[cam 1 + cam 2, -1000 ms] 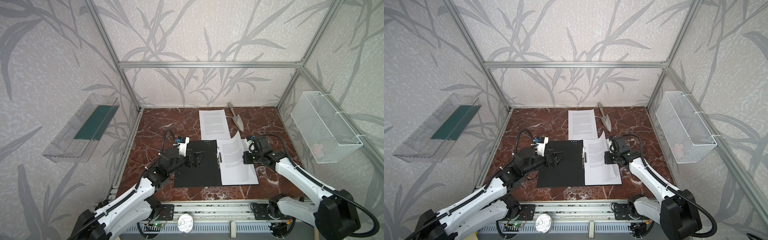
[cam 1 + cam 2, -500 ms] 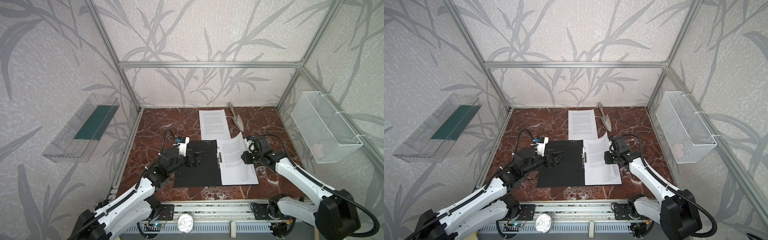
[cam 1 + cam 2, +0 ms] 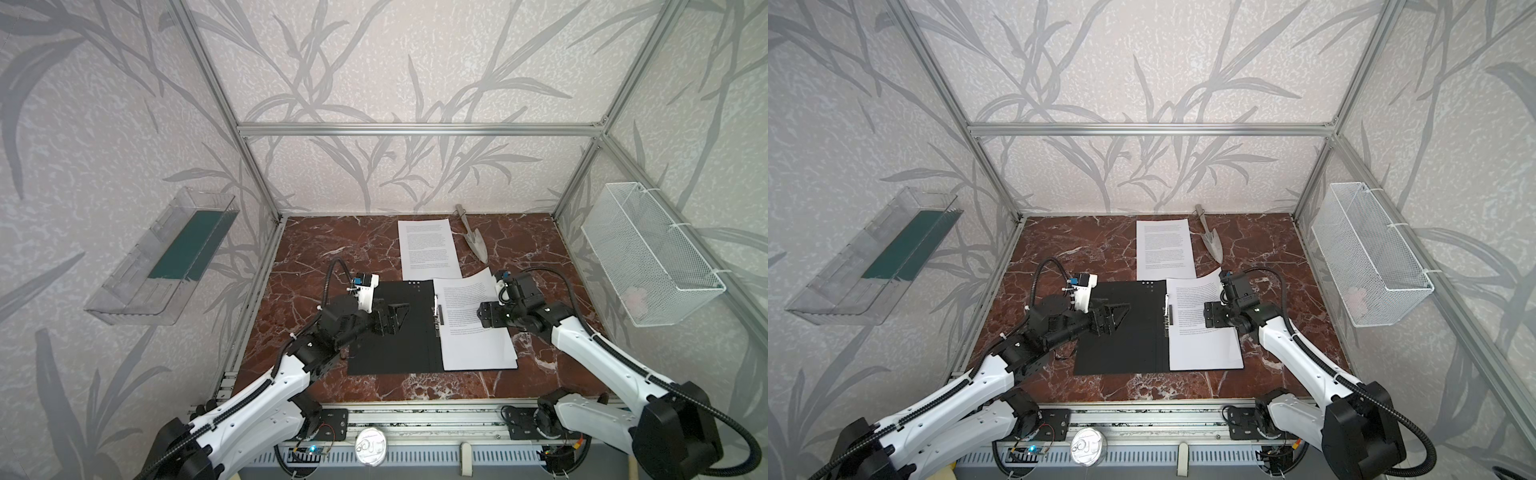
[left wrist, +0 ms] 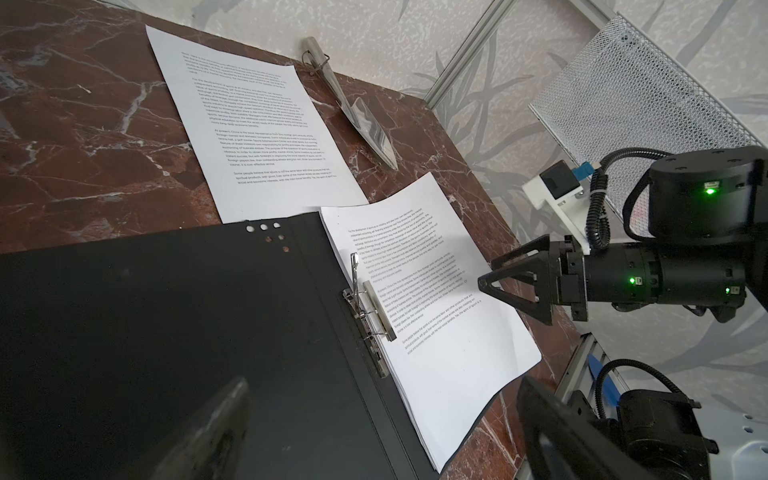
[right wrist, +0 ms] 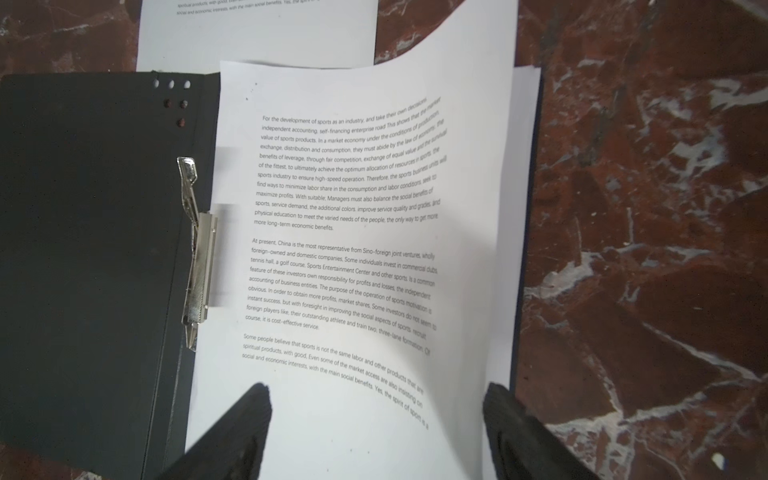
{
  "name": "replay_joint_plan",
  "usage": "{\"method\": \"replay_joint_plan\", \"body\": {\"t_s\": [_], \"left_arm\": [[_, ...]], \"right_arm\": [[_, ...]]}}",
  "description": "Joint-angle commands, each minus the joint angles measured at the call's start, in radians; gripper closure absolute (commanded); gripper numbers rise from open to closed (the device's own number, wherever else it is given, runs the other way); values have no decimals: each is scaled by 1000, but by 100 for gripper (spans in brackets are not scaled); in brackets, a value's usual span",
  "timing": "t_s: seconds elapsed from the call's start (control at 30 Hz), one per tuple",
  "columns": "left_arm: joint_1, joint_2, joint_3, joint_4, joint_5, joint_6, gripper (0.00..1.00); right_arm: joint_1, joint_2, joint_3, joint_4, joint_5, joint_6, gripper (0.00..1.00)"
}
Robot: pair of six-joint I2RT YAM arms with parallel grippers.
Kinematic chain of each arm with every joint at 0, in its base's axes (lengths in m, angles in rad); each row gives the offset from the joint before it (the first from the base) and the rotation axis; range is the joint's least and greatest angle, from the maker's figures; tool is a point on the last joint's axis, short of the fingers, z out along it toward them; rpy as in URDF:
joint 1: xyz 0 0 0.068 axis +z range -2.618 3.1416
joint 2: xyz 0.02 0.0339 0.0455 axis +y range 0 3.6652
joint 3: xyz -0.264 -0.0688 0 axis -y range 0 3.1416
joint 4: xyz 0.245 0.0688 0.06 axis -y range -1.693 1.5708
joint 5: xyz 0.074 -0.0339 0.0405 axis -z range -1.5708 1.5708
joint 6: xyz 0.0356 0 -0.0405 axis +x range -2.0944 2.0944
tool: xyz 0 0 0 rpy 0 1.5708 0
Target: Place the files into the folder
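Observation:
The black folder (image 3: 390,332) (image 3: 1121,332) lies open and flat mid-table, its metal clip (image 3: 439,312) (image 5: 199,266) on the spine. A stack of files (image 3: 478,345) (image 3: 1204,345) (image 4: 449,332) rests on its right half; the top sheet (image 5: 353,208) bows upward and its far right corner curls up. One more printed sheet (image 3: 428,249) (image 4: 257,124) lies on the marble behind the folder. My left gripper (image 3: 395,318) (image 3: 1115,318) (image 4: 382,399) hovers open over the folder's bare left half. My right gripper (image 3: 484,320) (image 3: 1210,320) (image 5: 376,399) is open just above the stack's right side, holding nothing.
A metal trowel (image 3: 473,243) lies at the back, right of the loose sheet. A white wire basket (image 3: 648,257) hangs on the right wall. On the left wall is a clear tray (image 3: 124,291) with a dark green pad (image 3: 187,245). Aluminium frame posts ring the marble table.
My right gripper has gone from shut to open and let go of the top sheet, which now rests bowed on the stack. The left arm has not moved.

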Motion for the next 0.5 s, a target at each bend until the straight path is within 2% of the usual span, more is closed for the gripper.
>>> {"method": "replay_joint_plan", "body": {"t_s": [0.0, 0.13, 0.47], "left_arm": [[-4, -1, 15, -4, -18, 5, 1], [-3, 6, 15, -8, -29, 2, 1], [-4, 67, 50, -78, -114, -23, 1]], "right_arm": [[21, -62, 21, -23, 83, -7, 15], [55, -90, 53, -23, 83, -26, 0], [98, -67, 73, 43, 4, -9, 1]]}}
